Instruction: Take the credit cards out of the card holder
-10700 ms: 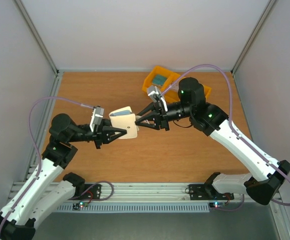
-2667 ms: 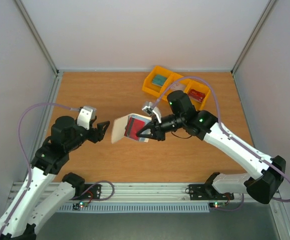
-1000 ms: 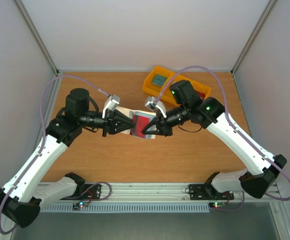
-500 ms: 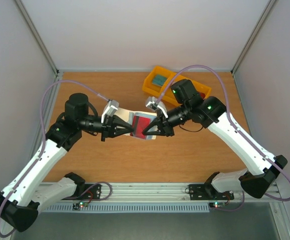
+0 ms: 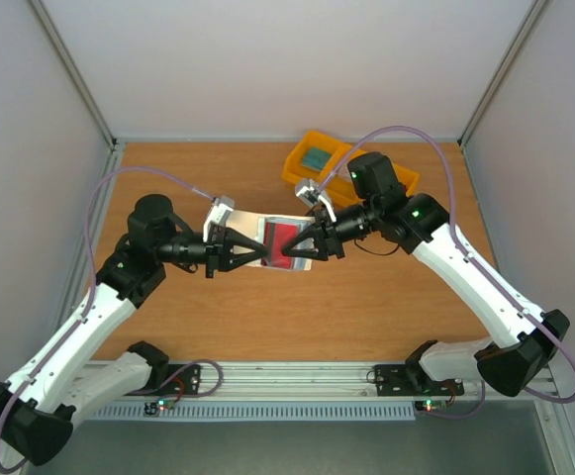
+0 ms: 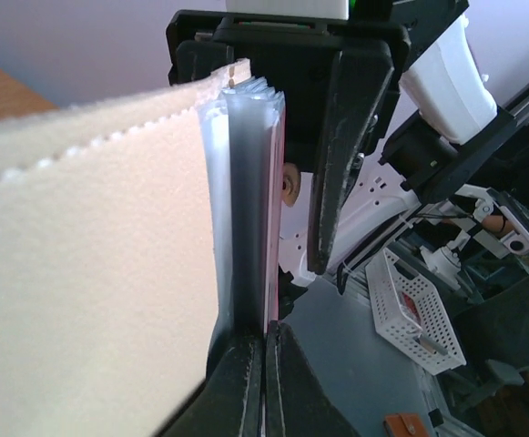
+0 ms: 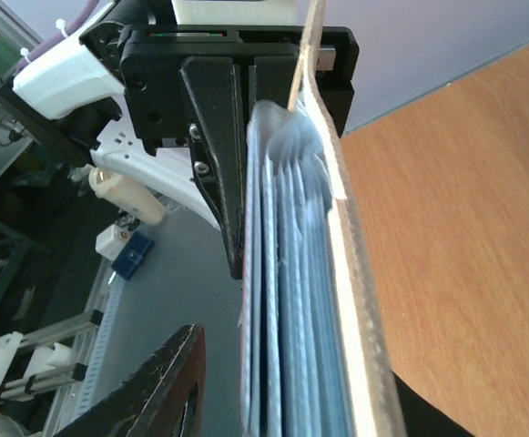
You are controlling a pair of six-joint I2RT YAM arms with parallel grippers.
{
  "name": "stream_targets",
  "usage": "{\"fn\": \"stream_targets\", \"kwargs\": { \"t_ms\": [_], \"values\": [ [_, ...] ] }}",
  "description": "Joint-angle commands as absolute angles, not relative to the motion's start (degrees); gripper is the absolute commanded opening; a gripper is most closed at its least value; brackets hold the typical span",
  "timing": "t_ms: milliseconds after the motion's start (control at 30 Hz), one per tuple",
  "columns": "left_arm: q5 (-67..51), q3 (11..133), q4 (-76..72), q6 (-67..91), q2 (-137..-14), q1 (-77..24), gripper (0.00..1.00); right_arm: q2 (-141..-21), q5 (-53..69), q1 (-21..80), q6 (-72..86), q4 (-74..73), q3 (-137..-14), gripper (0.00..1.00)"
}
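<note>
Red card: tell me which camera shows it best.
Top external: the red card shows its face inside the open card holder. Left wrist catches only its thin edge; right wrist shows just pale-blue sleeves, no red.

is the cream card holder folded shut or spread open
Spread open: the cream-white folding card holder shows a red card on its inner face.

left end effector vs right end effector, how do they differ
Left end effector is shut; right end effector is open. Left pinches the card holder by its inner leaves; right only straddles its other edge, one finger clear. Both meet at the holder from opposite sides.
</note>
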State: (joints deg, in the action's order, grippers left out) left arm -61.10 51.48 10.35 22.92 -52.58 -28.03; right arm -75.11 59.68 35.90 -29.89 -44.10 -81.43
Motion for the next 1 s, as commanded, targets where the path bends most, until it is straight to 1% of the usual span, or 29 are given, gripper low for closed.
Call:
{"fn": "stream_targets", "kwargs": {
  "t_ms": [0, 33, 100, 167, 233, 267, 300, 500, 600, 867, 933, 967],
  "values": [
    [-60.3, 50.1, 3.6, 27.0, -50.8, -27.7, 0.0, -73.7, 62.6, 35.0, -27.7, -41.5, -80.6, 0.37],
    [-60.1, 49.9, 2.6, 27.7, -50.7, -27.5, 0.0, -73.8, 62.6, 34.9, -27.5, -41.4, -80.5, 0.36],
    [-60.2, 49.8, 1.6, 28.7, -50.5, -26.9, 0.0, -73.6, 62.6, 34.5, -27.5, -41.4, -80.2, 0.29],
    [-60.3, 49.5, 1.5, 29.0, -50.3, -26.4, 0.0, -73.4, 62.7, 33.9, -27.5, -41.5, -80.0, 0.15],
    [-60.7, 49.2, 1.5, 29.1, -50.3, -25.9, 0.0, -73.5, 63.0, 33.7, -28.0, -42.2, -80.0, 0.05],
    [-61.0, 49.1, 1.5, 29.2, -50.3, -25.7, 0.0, -73.5, 62.9, 33.6, -28.5, -43.0, -80.2, 0.02],
    [-61.3, 49.0, 1.5, 29.3, -50.2, -25.6, 0.0, -73.5, 62.9, 33.4, -29.1, -43.9, -80.6, 0.01],
    [-63.8, 48.9, 5.9, 26.0, -49.6, -24.1, 0.0, -72.1, 63.9, 29.6, -30.8, -46.5, -81.0, 0.02],
    [-64.9, 48.7, 5.9, 25.8, -50.2, -23.9, 0.0, -72.7, 65.4, 29.5, -30.2, -46.0, -81.5, 0.09],
    [-64.9, 48.6, 4.0, 26.9, -50.2, -23.9, 0.0, -72.8, 66.9, 29.5, -29.9, -45.4, -81.7, 0.24],
    [-64.7, 48.4, 4.3, 27.0, -50.1, -23.9, 0.0, -72.6, 66.5, 29.5, -30.5, -46.0, -81.6, 0.25],
    [-64.5, 48.4, 4.4, 26.9, -50.0, -23.9, 0.0, -72.7, 66.5, 29.5, -30.5, -46.2, -81.6, 0.24]
  ]
}}
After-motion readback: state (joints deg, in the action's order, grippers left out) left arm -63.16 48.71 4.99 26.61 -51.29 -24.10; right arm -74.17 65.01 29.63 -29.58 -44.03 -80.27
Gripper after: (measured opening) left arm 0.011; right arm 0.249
